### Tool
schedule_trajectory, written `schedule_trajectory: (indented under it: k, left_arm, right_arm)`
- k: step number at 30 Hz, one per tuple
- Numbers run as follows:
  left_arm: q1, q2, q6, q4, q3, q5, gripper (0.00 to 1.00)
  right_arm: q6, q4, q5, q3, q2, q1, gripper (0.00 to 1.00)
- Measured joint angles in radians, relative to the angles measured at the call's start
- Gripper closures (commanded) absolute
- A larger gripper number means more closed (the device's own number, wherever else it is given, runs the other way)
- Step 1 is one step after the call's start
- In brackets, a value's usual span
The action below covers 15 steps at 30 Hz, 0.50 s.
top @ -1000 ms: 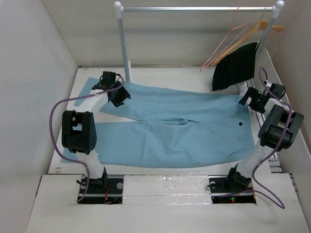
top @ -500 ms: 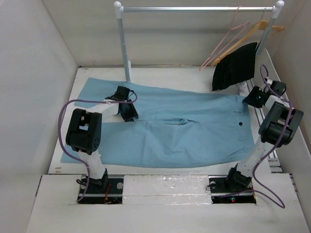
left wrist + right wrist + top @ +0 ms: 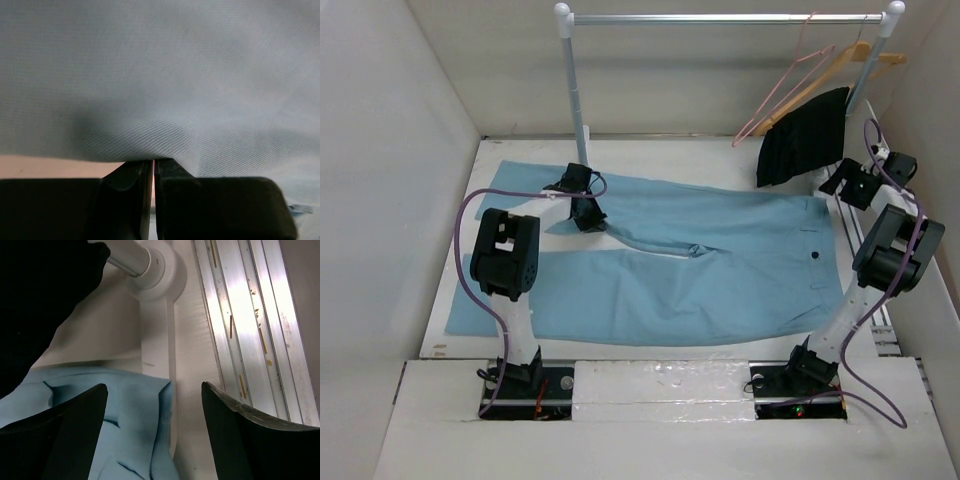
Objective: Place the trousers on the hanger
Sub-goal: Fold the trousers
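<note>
Across the middle of the table [image 3: 650, 150], the trousers [image 3: 740, 280] are lying spread out flat, the waistband pointing toward 3 o'clock and both legs running out toward 9 o'clock in the top view. Over at 10 o'clock the left end effector [image 3: 588, 214] is bearing down on the far leg. Its wrist camera is showing the two fingers [image 3: 125, 182] squeezed together, with a pucker of the pale blue cloth nipped at their tips. A raised crease is running from that spot toward the crotch. Up at 2 o'clock the right end effector [image 3: 853, 186] is hovering with its fingers spread well apart, gripping nothing. Its own camera is looking down on the waistband corner, which is lying just beside the white rack foot [image 3: 156, 325]. Along the far side at 12 o'clock the rail [image 3: 720, 18] is spanning the scene. Toward 1 o'clock a pink wire hanger [image 3: 790, 85] and a wooden hanger [image 3: 840, 65] are hanging from it, and a black garment [image 3: 805, 135] is dangling below them.
</note>
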Motion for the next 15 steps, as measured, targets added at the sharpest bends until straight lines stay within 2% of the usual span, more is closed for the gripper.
schedule_trajectory:
  k: [6,7,9,12,13,15]
  left_arm:
    - [0.002,0.029,-0.012,0.014,0.033,0.016,1.00]
    - [0.002,0.029,-0.016,0.016,0.031,0.018,1.00]
    - [0.002,0.029,-0.020,0.026,0.026,0.023,1.00]
    - [0.002,0.026,-0.026,0.040,0.017,0.029,1.00]
    - [0.002,0.024,-0.026,0.044,0.013,0.030,1.00]
    - [0.002,0.023,-0.027,0.046,0.011,0.031,1.00]
  right_arm:
    - [-0.004,-0.014,-0.014,0.036,0.061,0.002,0.31]
    - [-0.003,-0.019,-0.016,0.036,0.069,0.002,0.36]
    - [-0.003,-0.024,-0.023,0.036,0.081,0.003,0.37]
    - [-0.001,-0.025,-0.034,0.038,0.098,0.007,0.65]
    - [0.001,-0.025,-0.040,0.039,0.102,0.009,0.81]
    - [0.005,-0.018,-0.041,0.039,0.107,0.012,0.97]
